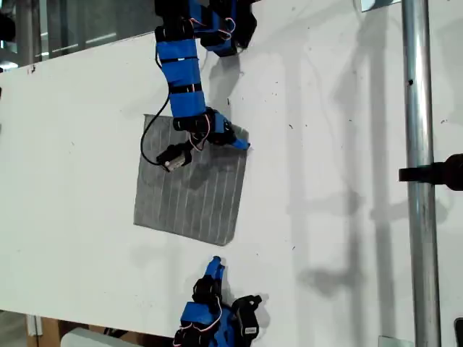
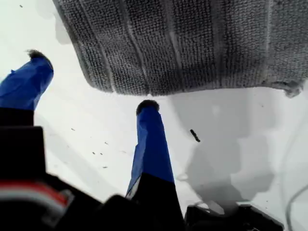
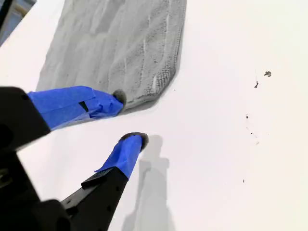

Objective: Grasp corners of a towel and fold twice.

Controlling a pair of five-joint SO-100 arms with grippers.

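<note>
The grey striped towel (image 1: 192, 191) lies flat on the white table. In the exterior view, my second gripper (image 1: 236, 142) reaches down from the top arm to the towel's upper right corner (image 1: 244, 134). It is open (image 3: 130, 118); one blue fingertip (image 3: 118, 97) hovers above the edge by that corner (image 3: 151, 91) and the other hovers over bare table. My first gripper (image 1: 215, 266), on the bottom arm, stands open (image 2: 90, 83) just short of the towel's near edge (image 2: 183, 82), holding nothing. The towel (image 3: 115, 38) fills the far part of the second wrist view.
A metal pole (image 1: 415, 108) with a black clamp (image 1: 434, 174) stands at the exterior view's right. A black cable (image 1: 148, 141) from the top arm hangs over the towel's left part. The table's front edge (image 1: 72, 318) runs along the exterior view's lower left.
</note>
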